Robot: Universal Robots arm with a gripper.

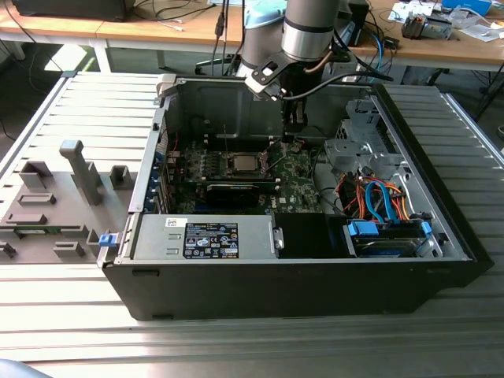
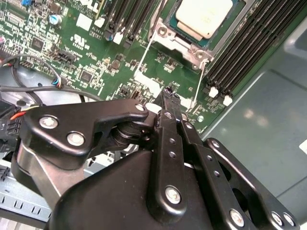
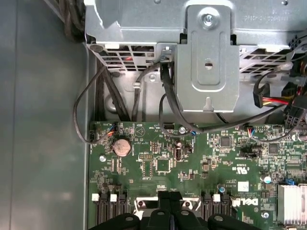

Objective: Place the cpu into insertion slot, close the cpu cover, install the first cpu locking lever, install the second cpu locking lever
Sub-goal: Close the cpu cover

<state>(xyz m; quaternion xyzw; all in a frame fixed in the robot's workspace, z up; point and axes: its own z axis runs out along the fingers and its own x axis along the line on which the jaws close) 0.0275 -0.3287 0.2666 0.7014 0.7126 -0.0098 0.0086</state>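
Already the cpu (image 2: 205,17) sits in the insertion slot (image 2: 163,32), just ahead of the end effector (image 2: 169,95), whose fingers are pressed together.

Silver-grey arm (image 1: 309,27), black linkage end effector (image 2: 168,94) with silver screws.

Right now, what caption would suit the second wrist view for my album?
Gripper hovering above the green circuit board, close to the seated cpu.
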